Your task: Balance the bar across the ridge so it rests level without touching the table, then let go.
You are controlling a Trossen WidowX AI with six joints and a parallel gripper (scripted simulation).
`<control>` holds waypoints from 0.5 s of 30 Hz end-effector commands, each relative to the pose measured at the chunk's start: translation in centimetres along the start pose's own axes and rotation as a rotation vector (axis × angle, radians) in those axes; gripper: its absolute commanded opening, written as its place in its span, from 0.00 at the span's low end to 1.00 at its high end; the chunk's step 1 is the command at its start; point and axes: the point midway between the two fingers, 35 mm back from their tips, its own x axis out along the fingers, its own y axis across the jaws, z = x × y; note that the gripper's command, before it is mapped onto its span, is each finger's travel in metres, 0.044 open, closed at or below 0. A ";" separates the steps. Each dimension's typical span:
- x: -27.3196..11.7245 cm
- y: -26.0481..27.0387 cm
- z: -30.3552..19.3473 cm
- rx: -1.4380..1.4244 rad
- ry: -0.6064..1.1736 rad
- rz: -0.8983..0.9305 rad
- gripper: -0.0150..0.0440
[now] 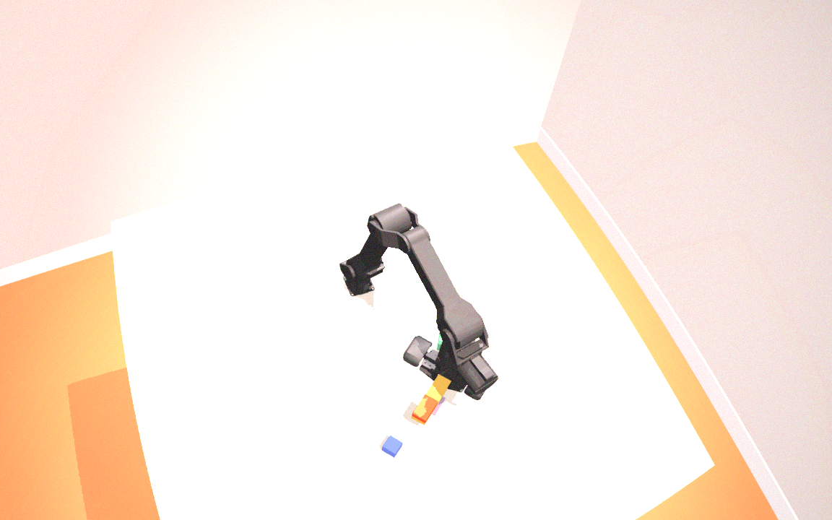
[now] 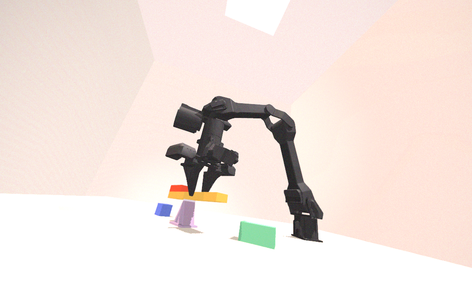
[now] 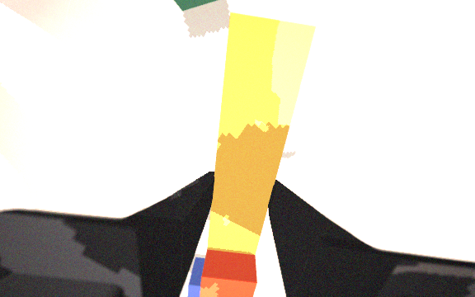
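My gripper (image 2: 198,193) (image 3: 242,181) is shut on the yellow-orange bar (image 1: 440,386) (image 2: 214,196) (image 3: 250,173), with one finger on each side. A red block (image 1: 428,406) (image 2: 177,188) (image 3: 231,264) sits on top of the bar's end away from the arm's base. The bar looks about level and is clear of the table. The purple ridge (image 1: 437,408) (image 2: 186,212) stands upright under the bar, between the fingers and the red end. In the exterior view its top meets the bar's underside or is very close; I cannot tell whether they touch. The ridge is hidden in the wrist view.
A blue cube (image 1: 391,445) (image 2: 163,209) (image 3: 195,285) lies on the table beyond the red end. A green block (image 1: 440,341) (image 2: 257,234) (image 3: 196,3) stands between the ridge and the arm's base, partly under the arm in the top view.
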 end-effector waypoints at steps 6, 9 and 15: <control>0.1 0.0 0.0 -0.007 -0.003 -0.002 0.25; 0.2 0.0 0.0 -0.007 -0.003 -0.002 0.25; 0.2 0.0 0.0 -0.007 -0.003 -0.002 0.25</control>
